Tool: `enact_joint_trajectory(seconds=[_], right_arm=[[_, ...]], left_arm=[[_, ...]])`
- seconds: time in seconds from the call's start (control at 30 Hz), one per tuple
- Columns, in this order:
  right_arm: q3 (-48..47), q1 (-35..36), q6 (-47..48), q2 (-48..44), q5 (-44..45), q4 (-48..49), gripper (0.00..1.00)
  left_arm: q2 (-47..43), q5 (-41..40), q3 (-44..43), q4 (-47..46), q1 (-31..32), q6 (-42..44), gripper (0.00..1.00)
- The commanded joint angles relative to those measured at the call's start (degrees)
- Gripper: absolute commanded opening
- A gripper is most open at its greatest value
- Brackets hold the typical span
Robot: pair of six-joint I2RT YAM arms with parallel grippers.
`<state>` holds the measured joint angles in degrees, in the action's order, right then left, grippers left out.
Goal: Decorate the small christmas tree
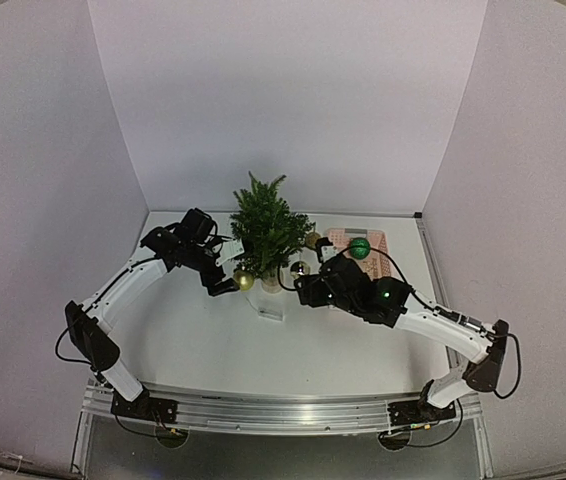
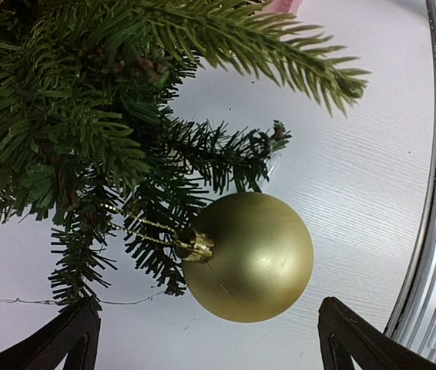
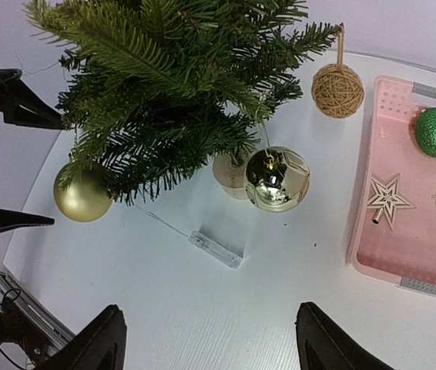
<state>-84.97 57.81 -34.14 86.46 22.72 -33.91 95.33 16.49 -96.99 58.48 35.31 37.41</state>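
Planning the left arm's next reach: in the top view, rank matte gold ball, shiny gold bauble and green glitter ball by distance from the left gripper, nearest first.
1. matte gold ball, beside the left gripper.
2. shiny gold bauble, tree's right.
3. green glitter ball, in pink tray.

The top camera looks down from above and behind the arm bases over the whole white table (image 1: 213, 345). The left wrist camera views the matte gold ball ornament (image 2: 249, 258) very closely from the left. The right wrist camera, farther back on the right, shares it and the small dark-green artificial christmas tree (image 3: 172, 85).
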Motion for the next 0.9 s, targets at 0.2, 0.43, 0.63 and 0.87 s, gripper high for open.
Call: enact_joint_trajectory(seconds=[0.2,0.43,0.63,0.87], right_arm=[[0.33,-9.19,-7.40,-2.94,4.44,-7.87,0.70],[0.23,-20.24,-1.56,0.89,1.83,-8.82,0.70],[-6.24,-28.98,8.53,12.89,-1.16,-9.11,0.78],[-19.37,-33.54,17.22,30.36,-0.83,-9.28,0.79]], left_arm=[[-7.15,3.81,-2.00,-2.81,-0.81,-4.10,0.99],[-10.95,5.25,-1.23,-4.80,-3.37,-8.54,0.99],[-12.20,5.73,1.49,-5.99,-7.61,-10.92,0.99],[-11.82,5.86,3.60,-6.25,-10.23,-10.78,0.99]])
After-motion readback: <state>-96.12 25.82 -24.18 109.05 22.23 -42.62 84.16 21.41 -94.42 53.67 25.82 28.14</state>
